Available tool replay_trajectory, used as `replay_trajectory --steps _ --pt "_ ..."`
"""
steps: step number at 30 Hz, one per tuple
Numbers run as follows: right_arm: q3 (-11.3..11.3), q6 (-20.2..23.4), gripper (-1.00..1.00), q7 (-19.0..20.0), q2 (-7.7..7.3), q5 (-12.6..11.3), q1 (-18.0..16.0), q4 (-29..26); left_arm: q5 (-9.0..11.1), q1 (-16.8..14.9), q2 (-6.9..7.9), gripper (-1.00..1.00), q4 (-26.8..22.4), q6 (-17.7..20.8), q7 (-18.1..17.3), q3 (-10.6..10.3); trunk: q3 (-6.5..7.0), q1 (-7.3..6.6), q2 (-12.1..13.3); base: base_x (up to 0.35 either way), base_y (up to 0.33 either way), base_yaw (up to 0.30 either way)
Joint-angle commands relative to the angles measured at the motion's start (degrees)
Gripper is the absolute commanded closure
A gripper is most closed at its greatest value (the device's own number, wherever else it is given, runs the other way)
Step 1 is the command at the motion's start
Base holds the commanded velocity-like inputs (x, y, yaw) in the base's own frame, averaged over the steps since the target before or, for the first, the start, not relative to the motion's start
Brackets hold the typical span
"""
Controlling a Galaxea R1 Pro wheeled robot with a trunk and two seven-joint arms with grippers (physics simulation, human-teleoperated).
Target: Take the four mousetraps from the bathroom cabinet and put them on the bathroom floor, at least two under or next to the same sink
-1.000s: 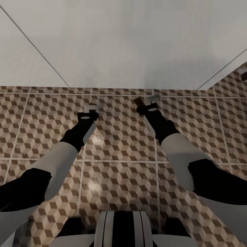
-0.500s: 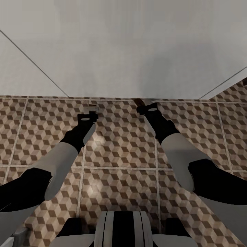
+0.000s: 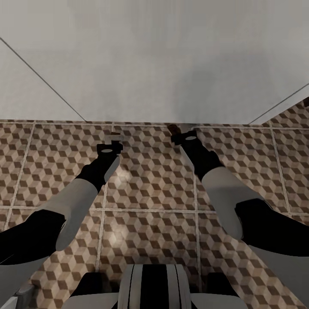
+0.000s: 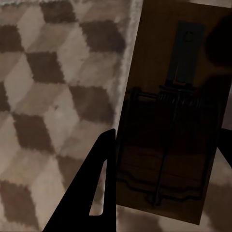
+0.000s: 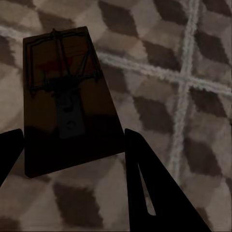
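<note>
Two mousetraps are held low over the bathroom floor [image 3: 150, 180]: one mousetrap [image 4: 169, 121] between the left gripper [image 3: 114, 138] fingers, another [image 5: 67, 96] in the right gripper [image 3: 182, 128], each board's long axis along its fingers.

No text, label, brand, number or sign can be read in any view. The mousetrap [image 4: 169, 125] seen from the left wrist carries a dark metal plate with a small round mark, too dim to be read. On the mousetrap [image 5: 67, 96] seen from the right wrist, a reddish patch is shown without legible lettering.
</note>
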Motion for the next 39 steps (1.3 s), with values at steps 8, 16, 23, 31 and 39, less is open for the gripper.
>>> replay_trajectory --steps 8,16,23,31,39 --pt "0.24 -2.26 1.00 -0.41 0.00 0.49 -0.02 2.66 0.46 -0.03 -0.12 1.00 1.50 0.10 0.65 -0.46 -0.03 -0.01 -0.01 0.000 0.000 0.000" --pt "0.20 -2.86 1.00 -0.41 0.00 0.51 -0.02 3.32 0.48 -0.03 -0.42 1.00 2.94 -1.84 0.64 -0.46 -0.03 -0.01 -0.01 0.000 0.000 0.000" --pt "0.18 -2.92 1.00 -0.39 0.00 0.49 -0.02 3.89 0.44 -0.03 -0.45 1.00 3.30 -2.11 0.64 -0.46 -0.03 -0.01 -0.01 0.000 0.000 0.000" --pt "0.18 -2.99 1.00 -0.36 0.00 0.44 -0.02 5.04 0.46 -0.03 -0.45 1.00 3.60 -2.22 0.64 -0.46 -0.03 -0.01 -0.01 0.000 0.000 0.000" --pt "0.18 -3.00 1.00 -0.34 0.00 0.43 -0.02 5.13 0.43 -0.03 -0.39 1.00 3.62 -2.30 0.64 -0.46 -0.03 -0.01 -0.01 0.000 0.000 0.000"
